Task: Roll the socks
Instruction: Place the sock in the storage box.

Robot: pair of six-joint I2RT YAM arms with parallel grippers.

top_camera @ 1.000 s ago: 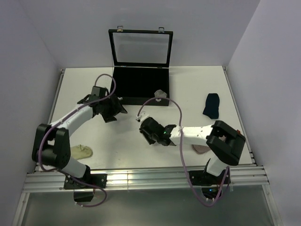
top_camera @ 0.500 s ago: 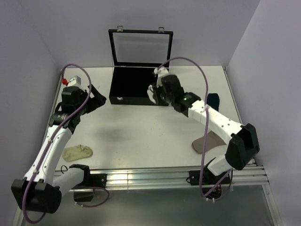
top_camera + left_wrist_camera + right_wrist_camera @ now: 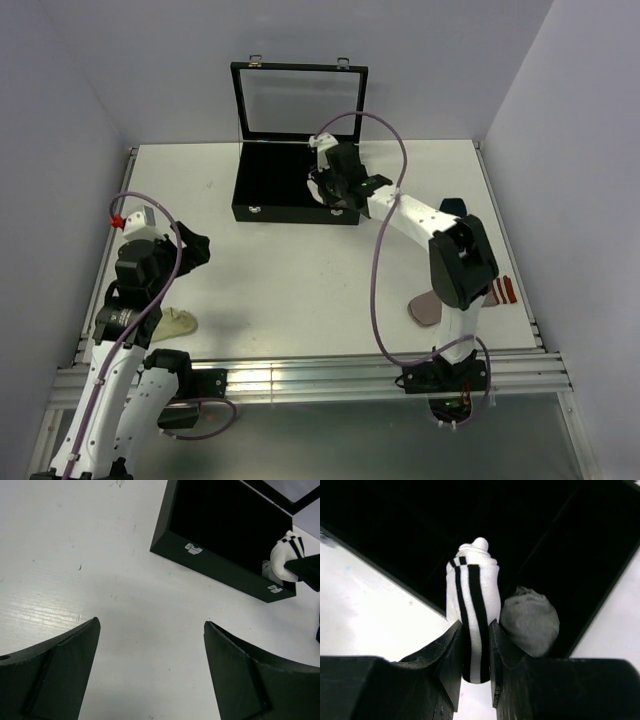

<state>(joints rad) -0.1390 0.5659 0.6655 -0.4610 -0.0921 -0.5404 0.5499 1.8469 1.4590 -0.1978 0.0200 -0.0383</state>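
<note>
The left end effector (image 3: 151, 630) hangs over the bare surface (image 3: 300, 280) with its fingers spread wide and nothing between them. Just behind and beside it, close to its arm, an olive sock (image 3: 180, 322) lies flat and unrolled. It looks light and limp, so it would likely sag and unfurl unless taken at the toe end and turned up tightly toward the cuff.

Well ahead of that end effector and off to its right stands the open black case (image 3: 290, 213). The right end effector (image 3: 476, 630) hovers over the case's front right corner, its fingers pinching a rolled white sock (image 3: 472, 590) with black stripes. The hold is on the lower part of the bundle, across the roll. That seems sound, since the squeeze keeps the soft layers from springing open. The fabric gives under the pads and should not slip much.

Just right of the fingertips a grey roll (image 3: 530, 620) already sits inside the case, nearly touching the white one.

Further right, behind this end effector's arm, a navy sock (image 3: 450, 206) lies on the surface, partly hidden. Near the arm's base lies a brownish sock (image 3: 425, 310), flat and unrolled. Both look as floppy as the olive one, so a grip on a single edge would only drag them.
</note>
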